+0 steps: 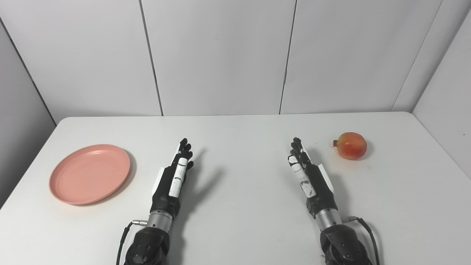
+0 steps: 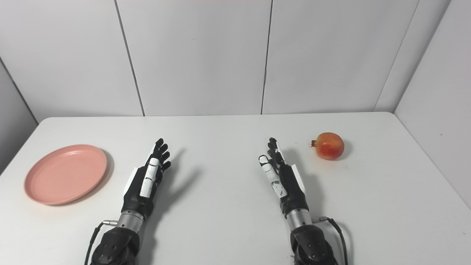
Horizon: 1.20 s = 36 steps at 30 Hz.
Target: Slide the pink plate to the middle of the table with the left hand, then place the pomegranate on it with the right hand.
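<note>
A pink plate (image 1: 90, 173) lies flat and empty on the left side of the white table (image 1: 239, 132). A red-orange pomegranate (image 1: 350, 145) sits on the right side of the table. My left hand (image 1: 173, 178) is open, fingers stretched forward, to the right of the plate and apart from it. My right hand (image 1: 307, 175) is open, fingers stretched forward, to the left of the pomegranate and a little nearer to me, not touching it. Both hands hold nothing.
White wall panels (image 1: 220, 55) stand behind the table's far edge and along both sides. Cables (image 1: 369, 232) run beside each wrist near the front edge.
</note>
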Available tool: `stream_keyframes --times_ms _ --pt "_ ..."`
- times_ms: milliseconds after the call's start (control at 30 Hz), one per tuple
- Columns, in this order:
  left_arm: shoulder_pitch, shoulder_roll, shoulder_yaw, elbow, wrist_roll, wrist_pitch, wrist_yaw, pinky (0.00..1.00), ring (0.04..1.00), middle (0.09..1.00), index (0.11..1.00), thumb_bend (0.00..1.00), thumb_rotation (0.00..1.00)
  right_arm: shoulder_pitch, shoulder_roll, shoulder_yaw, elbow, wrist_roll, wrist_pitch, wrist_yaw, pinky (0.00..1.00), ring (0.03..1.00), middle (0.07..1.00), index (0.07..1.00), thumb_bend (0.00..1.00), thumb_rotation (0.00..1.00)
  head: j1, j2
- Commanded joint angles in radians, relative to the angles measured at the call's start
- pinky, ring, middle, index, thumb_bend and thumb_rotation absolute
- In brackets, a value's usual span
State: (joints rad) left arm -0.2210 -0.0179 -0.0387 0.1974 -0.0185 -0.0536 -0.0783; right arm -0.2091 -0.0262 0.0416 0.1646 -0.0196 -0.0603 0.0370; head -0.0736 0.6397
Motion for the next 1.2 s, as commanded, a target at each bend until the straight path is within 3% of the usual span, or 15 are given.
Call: stream_keyframes --times_ms 0,300,567,700,733,833,1167 --pt "-0.025 0.002 -0.002 -0.011 0.001 -0.024 0.0 0.96 0.989 1.0 1.0 0.55 1.0 -0.01 0.001 0.0 -0.004 0.006 -0.044 0.007 1.0 1.0 1.0 1.0 0.75 0.9 0.001 -0.001" --pt "-0.025 0.004 -0.001 -0.01 -0.002 -0.017 -0.002 0.97 0.991 1.0 1.0 0.55 1.0 -0.011 0.004 0.0 0.001 0.009 -0.048 0.007 1.0 1.0 1.0 1.0 0.76 0.9 -0.005 -0.007" --pt "-0.022 -0.005 -0.01 -0.004 0.003 -0.023 -0.001 0.97 0.992 1.0 1.0 0.56 1.0 -0.003 -0.009 -0.006 -0.005 0.021 -0.036 0.017 1.0 1.0 1.0 1.0 0.77 0.89 0.067 -0.021" --pt "-0.023 -0.024 -0.022 0.02 0.018 -0.038 0.014 0.97 0.991 1.0 1.0 0.56 1.0 0.007 -0.029 -0.021 -0.002 0.054 -0.058 0.042 1.0 1.0 1.0 1.0 0.74 0.88 0.221 -0.061" --pt "-0.023 -0.029 -0.025 0.028 0.021 -0.044 0.017 0.97 0.991 1.0 1.0 0.55 1.0 0.009 -0.034 -0.024 -0.001 0.06 -0.063 0.048 1.0 1.0 1.0 1.0 0.73 0.88 0.221 -0.061" --pt "-0.027 -0.046 -0.039 0.054 0.041 -0.062 0.031 0.98 0.997 1.0 1.0 0.54 1.0 0.014 -0.06 -0.031 0.009 0.068 -0.083 0.068 1.0 1.0 1.0 1.0 0.69 0.9 0.32 -0.091" --pt "-0.045 -0.091 -0.071 0.121 0.127 -0.091 0.101 0.98 1.0 1.0 0.991 0.54 1.0 0.007 -0.116 -0.054 0.098 0.137 -0.181 0.144 1.0 1.0 1.0 1.0 0.67 0.94 0.448 -0.144"
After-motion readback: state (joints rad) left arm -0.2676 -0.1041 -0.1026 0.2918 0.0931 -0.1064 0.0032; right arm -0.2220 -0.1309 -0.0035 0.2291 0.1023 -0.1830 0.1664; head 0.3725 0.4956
